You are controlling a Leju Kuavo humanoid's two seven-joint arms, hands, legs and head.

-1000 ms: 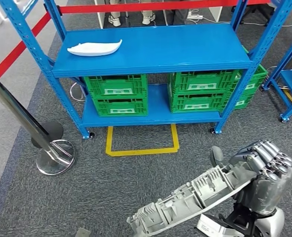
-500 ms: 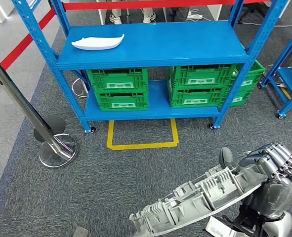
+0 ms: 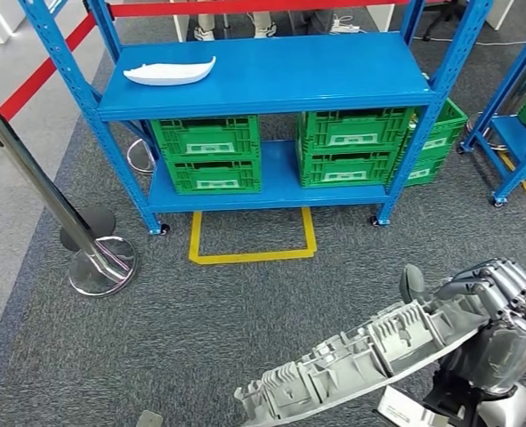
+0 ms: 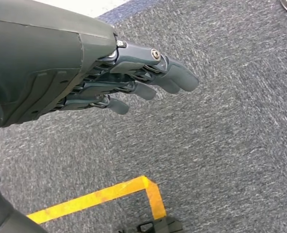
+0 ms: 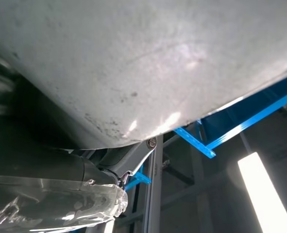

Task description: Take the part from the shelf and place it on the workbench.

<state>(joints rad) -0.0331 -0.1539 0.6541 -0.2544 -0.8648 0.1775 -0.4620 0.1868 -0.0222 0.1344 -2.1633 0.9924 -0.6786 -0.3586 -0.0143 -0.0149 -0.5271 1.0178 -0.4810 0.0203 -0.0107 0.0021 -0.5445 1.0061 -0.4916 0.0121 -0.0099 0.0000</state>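
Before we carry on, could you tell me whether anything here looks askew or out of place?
The long grey part sits tilted in the right hand, gripped at one end, its free end sloping down. Nothing else stands out.

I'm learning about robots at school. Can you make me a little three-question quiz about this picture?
1. True or false: the right hand holds the grey part.
2. What lies on the top shelf: A) a white part, B) a red box, C) a bottle?
3. What colour are the crates on the lower shelf?

Key: 1 true; 2 A, the white part; 3 green.
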